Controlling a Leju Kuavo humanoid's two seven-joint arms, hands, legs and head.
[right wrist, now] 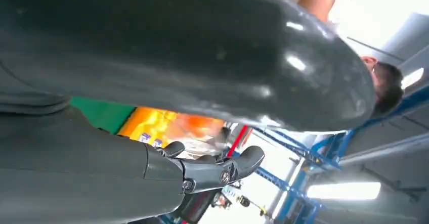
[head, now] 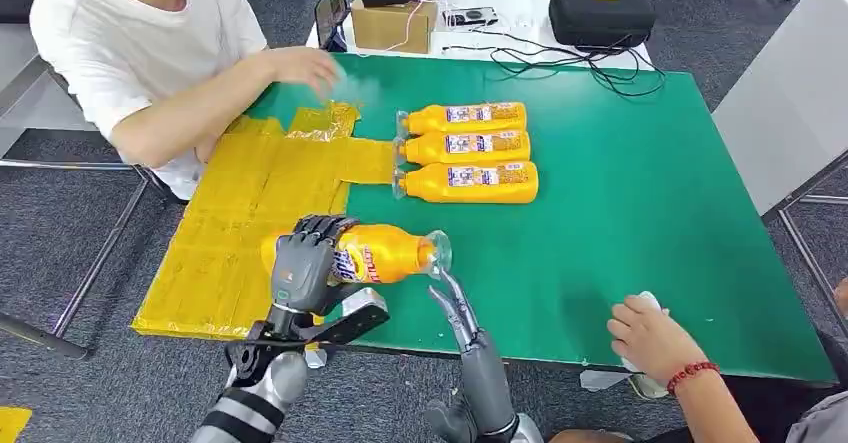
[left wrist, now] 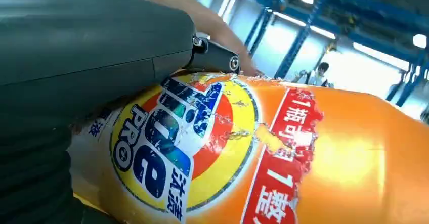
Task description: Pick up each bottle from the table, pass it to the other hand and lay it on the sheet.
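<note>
My left hand [head: 300, 263] grips an orange detergent bottle [head: 390, 253] around its labelled middle and holds it sideways over the near edge of the yellow sheet [head: 240, 223], clear cap end pointing right. The left wrist view shows the bottle's label [left wrist: 283, 153] up close under my hand [left wrist: 76, 67]. My right hand [head: 455, 308] is open just below the cap, fingers stretched toward it, holding nothing. In the right wrist view its fingers [right wrist: 212, 171] are apart, with the bottle [right wrist: 172, 125] beyond. Three more orange bottles [head: 470, 118] [head: 470, 147] [head: 470, 182] lie side by side mid-table.
A person in white [head: 150, 63] sits at the far left, one hand [head: 300, 63] over the sheet's far end. Another person's hand [head: 650, 338] with a red bracelet rests on the green table [head: 620, 213] near its front right edge. A cardboard box [head: 392, 23], black case [head: 600, 11] and cables sit behind.
</note>
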